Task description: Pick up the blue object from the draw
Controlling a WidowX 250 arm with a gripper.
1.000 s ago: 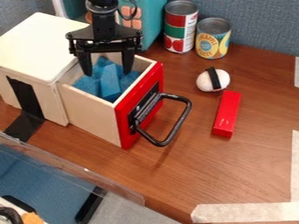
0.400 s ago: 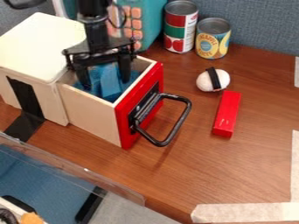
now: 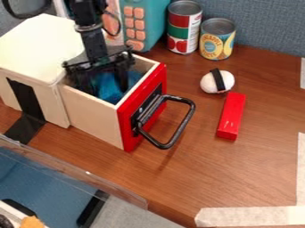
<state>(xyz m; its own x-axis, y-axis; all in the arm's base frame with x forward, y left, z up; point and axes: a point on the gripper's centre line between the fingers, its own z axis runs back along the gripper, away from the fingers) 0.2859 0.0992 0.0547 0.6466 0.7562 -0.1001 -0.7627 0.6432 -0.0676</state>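
The gripper (image 3: 108,85) hangs from the top left, tilted, with its fingers down inside the drawer (image 3: 94,116). It is open, one finger on the left and the other on the right of the blue object (image 3: 109,87). That object lies among rough blue material on the drawer's floor and is partly covered by the gripper. Whether either finger touches it, I cannot tell. The drawer stands pulled out of its white-topped box (image 3: 40,44), with a red front and a black handle (image 3: 182,125).
Two cans (image 3: 184,27) and a teal toy with pink buttons (image 3: 143,22) stand behind. Right of the drawer lie a white egg-shaped piece with a black band (image 3: 209,83) and a red block (image 3: 232,116). A clear panel edge (image 3: 77,171) crosses the lower left.
The gripper has come down deeper into the drawer around the blue object, and its arm has tilted, the upper part shifting left. The drawer and the things on the table have not moved.
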